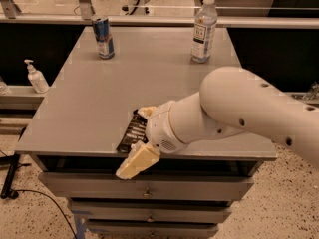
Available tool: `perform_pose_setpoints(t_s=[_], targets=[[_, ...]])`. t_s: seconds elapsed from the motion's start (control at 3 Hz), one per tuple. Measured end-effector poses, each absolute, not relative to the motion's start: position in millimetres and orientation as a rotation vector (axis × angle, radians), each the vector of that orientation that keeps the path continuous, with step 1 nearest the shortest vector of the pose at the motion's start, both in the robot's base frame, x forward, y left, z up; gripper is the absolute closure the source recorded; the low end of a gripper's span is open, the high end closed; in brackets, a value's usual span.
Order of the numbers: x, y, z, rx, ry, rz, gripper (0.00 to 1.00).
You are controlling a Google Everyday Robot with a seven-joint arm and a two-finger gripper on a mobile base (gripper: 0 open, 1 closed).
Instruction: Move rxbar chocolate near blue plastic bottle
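The rxbar chocolate (130,132), a flat black wrapper with white lettering, lies near the front edge of the grey table (149,78). My gripper (140,138) is over the bar's right side, open. One cream finger (145,112) is at the bar's far end. The other finger (137,162) hangs past the table's front edge. The bar lies between them, partly hidden by the wrist. The blue plastic bottle (204,30), clear with a white cap and a label, stands upright at the back right of the table, far from the bar.
A blue and silver drink can (103,37) stands at the back left of the table. A white pump bottle (36,77) sits on a ledge to the left. Drawers (149,193) are below the table front. My large white arm (249,113) covers the table's right front.
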State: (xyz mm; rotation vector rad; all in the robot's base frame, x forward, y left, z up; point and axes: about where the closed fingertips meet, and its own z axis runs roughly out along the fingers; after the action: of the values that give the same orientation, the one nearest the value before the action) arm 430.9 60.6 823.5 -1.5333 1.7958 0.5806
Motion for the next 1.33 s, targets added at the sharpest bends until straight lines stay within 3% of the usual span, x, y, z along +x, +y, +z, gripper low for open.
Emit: perform_pose_setpoints(t_s=[1.0,1.33], targets=[[416.2,55.1,833.5,-1.543,1.834,0.531,0.83],[405.4,51.6,851.4,-1.554,1.847,0.512,1.0]])
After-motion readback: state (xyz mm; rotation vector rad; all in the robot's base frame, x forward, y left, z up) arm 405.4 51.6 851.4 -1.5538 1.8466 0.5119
